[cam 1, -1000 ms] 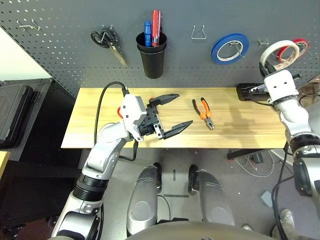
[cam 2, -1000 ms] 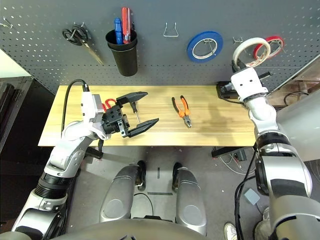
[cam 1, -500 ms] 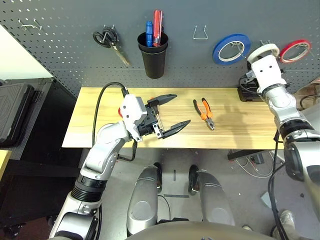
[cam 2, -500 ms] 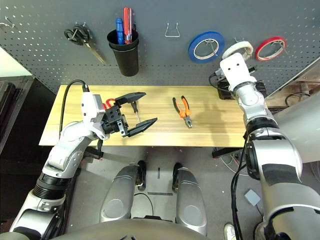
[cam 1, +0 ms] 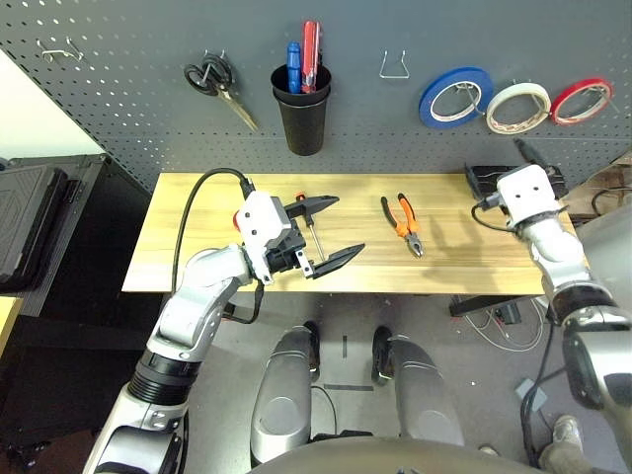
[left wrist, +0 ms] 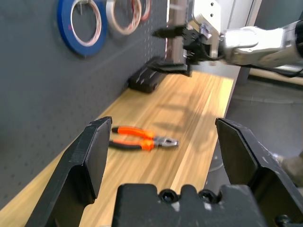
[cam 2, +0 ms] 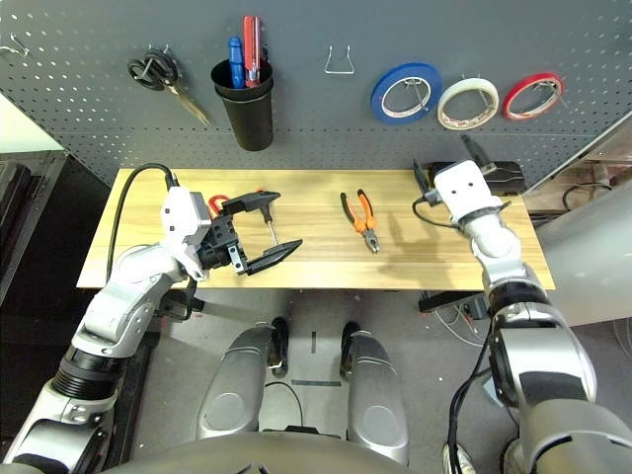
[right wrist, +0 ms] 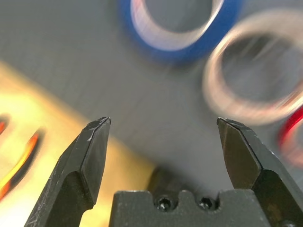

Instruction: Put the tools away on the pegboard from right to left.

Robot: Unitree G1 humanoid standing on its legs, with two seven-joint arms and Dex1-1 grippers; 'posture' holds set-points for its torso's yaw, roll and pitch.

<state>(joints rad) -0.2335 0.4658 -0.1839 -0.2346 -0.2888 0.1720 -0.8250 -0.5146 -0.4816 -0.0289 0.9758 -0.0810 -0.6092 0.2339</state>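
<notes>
The pegboard point(cam 1: 118, 89) stands behind the wooden worktop point(cam 1: 197, 267), and the black cup point(cam 1: 302, 117) hanging on it serves as the landmark. To the right of the cup, past an empty wire hook point(cam 1: 395, 65), three tape rolls hang in a row: a blue tape roll point(cam 1: 454, 96), then the cream-white tape roll point(cam 1: 517, 106), then a red tape roll point(cam 1: 581, 101) farthest out. To the left of the cup hang black-handled scissors point(cam 1: 219, 83). Below the cup and to its right, the orange-and-black pliers point(cam 1: 402, 223) lie flat on the worktop. Directly below the cup, the left gripper point(cam 1: 326, 232) hovers over the worktop with its fingers spread wide and nothing between them; a screwdriver point(cam 1: 308, 225) lies on the worktop just there, and the red handles of scissors point(cam 2: 215, 204) peek out behind the wrist. Far right of the cup, the right gripper point(right wrist: 163, 137) sits low beneath the cream-white roll, released and empty, near a black box point(cam 1: 482, 179) at the worktop's back edge.
</notes>
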